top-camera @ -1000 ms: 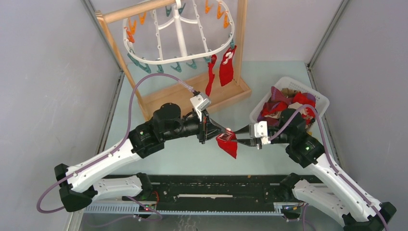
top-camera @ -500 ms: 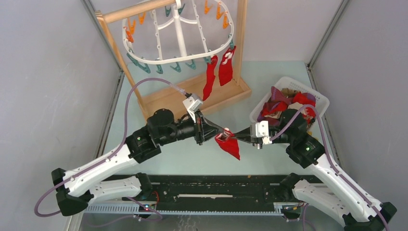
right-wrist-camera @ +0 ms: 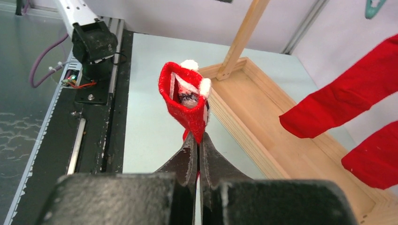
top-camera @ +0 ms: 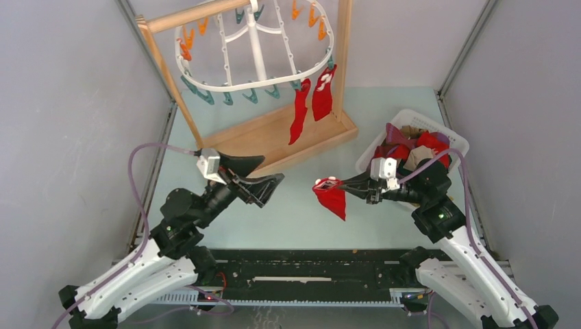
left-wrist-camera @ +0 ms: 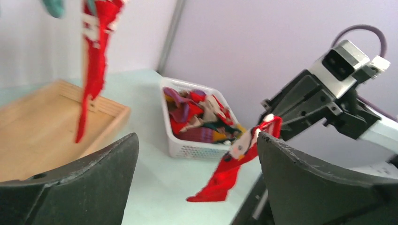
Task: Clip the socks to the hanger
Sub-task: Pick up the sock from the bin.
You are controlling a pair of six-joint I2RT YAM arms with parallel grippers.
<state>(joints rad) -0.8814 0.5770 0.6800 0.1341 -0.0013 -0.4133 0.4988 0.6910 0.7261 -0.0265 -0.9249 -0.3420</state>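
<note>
Over the pale-green table (top-camera: 294,223), your right gripper (top-camera: 329,184) clenches a small red fabric sock (top-camera: 334,201) and your left gripper (top-camera: 273,169) gapes empty. Next, carry the sock to the white plastic oval hanger (top-camera: 255,86).

No text, label, brand, number or sign can be read in any view. White marks show on the clipped red sock (top-camera: 323,89) in the upper middle of the top view. White patches also show on the cuff of the loose red sock (right-wrist-camera: 187,117) at the centre of the right wrist view. Both are too small or blurred to tell as letters.
</note>
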